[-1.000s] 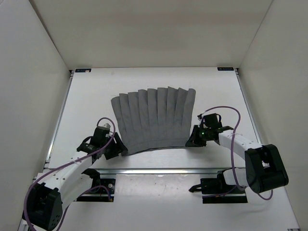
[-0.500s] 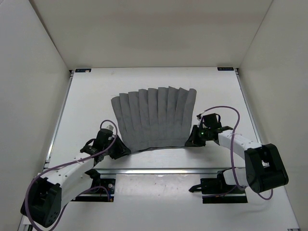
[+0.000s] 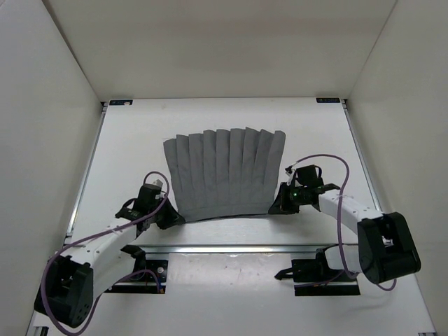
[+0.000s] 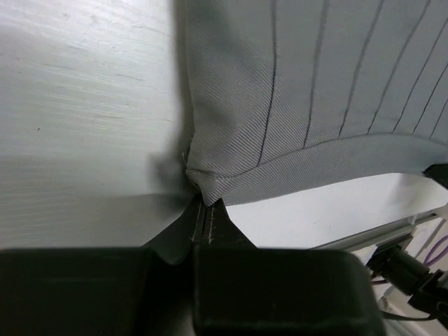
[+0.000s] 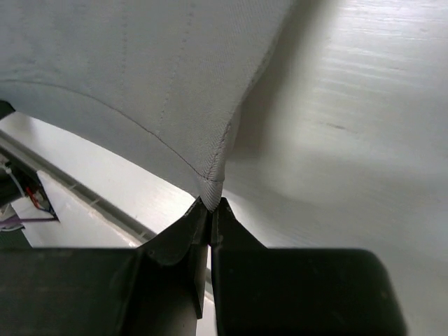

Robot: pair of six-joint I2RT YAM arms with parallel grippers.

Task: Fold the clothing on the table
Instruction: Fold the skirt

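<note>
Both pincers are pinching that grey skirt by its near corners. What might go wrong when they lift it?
1. The left pincer and the right pincer each hold only the very tip of a corner, so the thin skirt may slip out when lifted.
2. If one corner slips, the fold would likely go crooked.
3. The pleats fan out towards the far hem and may bunch instead of lying flat on the table.

Back wall (image 3: pixel 224 49): plain white matte panel at 12 o'clock.
Left wall (image 3: pixel 42 140): white panel at 9 o'clock, meeting the back wall.
Right wall (image 3: pixel 413 105): matching white panel at 3 o'clock.
Light: soft, even.
</note>
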